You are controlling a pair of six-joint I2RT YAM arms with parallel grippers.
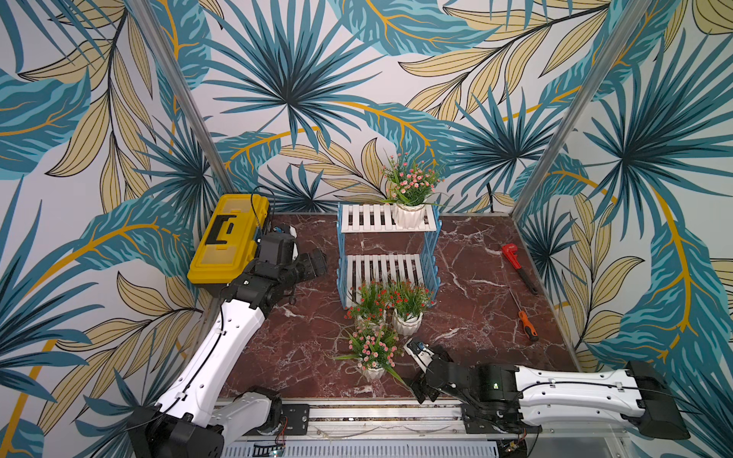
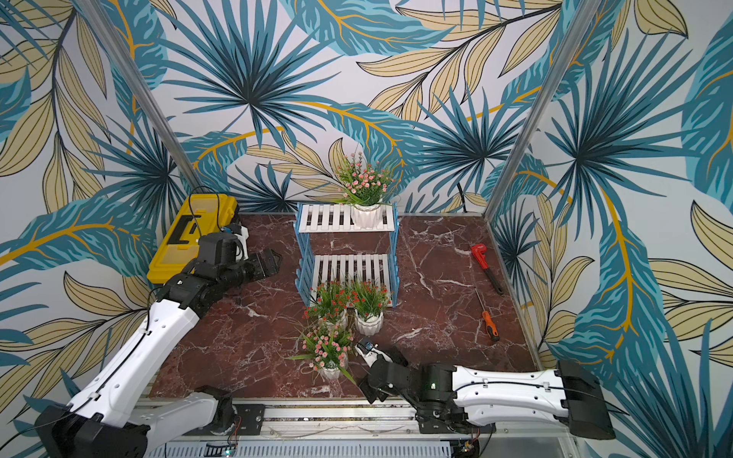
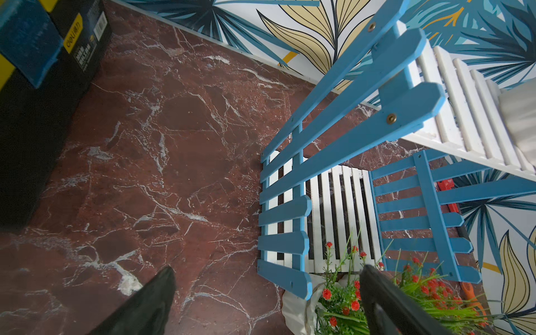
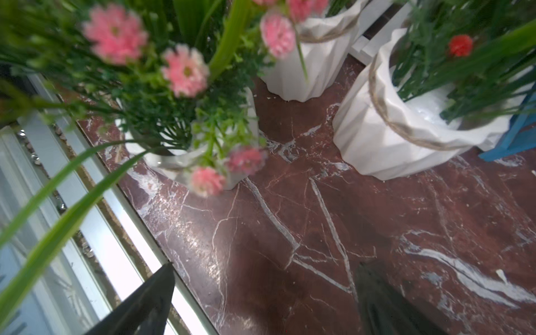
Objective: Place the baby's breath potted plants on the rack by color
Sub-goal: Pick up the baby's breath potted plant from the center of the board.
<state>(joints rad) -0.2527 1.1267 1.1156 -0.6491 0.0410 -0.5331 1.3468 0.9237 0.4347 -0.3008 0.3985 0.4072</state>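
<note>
Yellow toolbox (image 1: 229, 238) far left, label (image 3: 74, 34) we cannot read, left gripper (image 3: 266, 269) and right gripper (image 4: 266, 265) both spread, empty.

Four baby's breath potted plants: two pink, the far pink plant (image 1: 410, 184) and the near pink plant (image 1: 373, 349); two red, the left red plant (image 1: 371, 299) and the right red plant (image 1: 410, 297). One two-tier rack (image 1: 382, 267). One yellow toolbox (image 1: 228, 238), one red wrench (image 1: 519, 271), one screwdriver (image 1: 526, 322).
</note>
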